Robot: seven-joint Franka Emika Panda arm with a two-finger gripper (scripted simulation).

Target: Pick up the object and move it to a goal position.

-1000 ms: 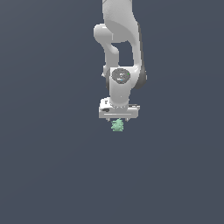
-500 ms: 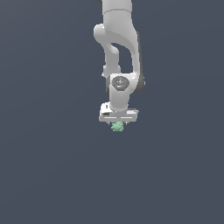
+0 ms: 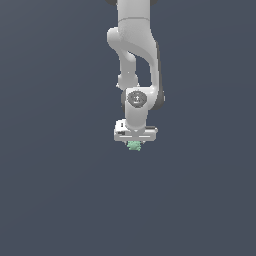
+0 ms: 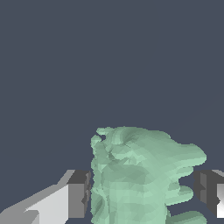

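Reaching straight down from the white arm [image 3: 134,50], the gripper [image 3: 134,145] sits low over the object [image 3: 134,145], a small mint-green lump with a jagged outline that shows just under the gripper's body in the exterior view. In the wrist view the object [image 4: 140,175] fills the space between the two dark finger pads [image 4: 78,194]: one pad looks to be touching or almost touching its flank, while the other pad stands a little apart from the nearest green ridge, with a dark gap between them. So the jaws are spread around the lump and not clamped on it, as far as these views show. Whether the lump rests on the flat grey ground [image 3: 60,200] or hangs clear of it cannot be told, since no shadow or contact line is visible. No goal marker appears in either view. By my reading, the approach and the straddling of the lump are done; squeezing the fingers onto it, lifting it and carrying it to the goal position are all left to do.
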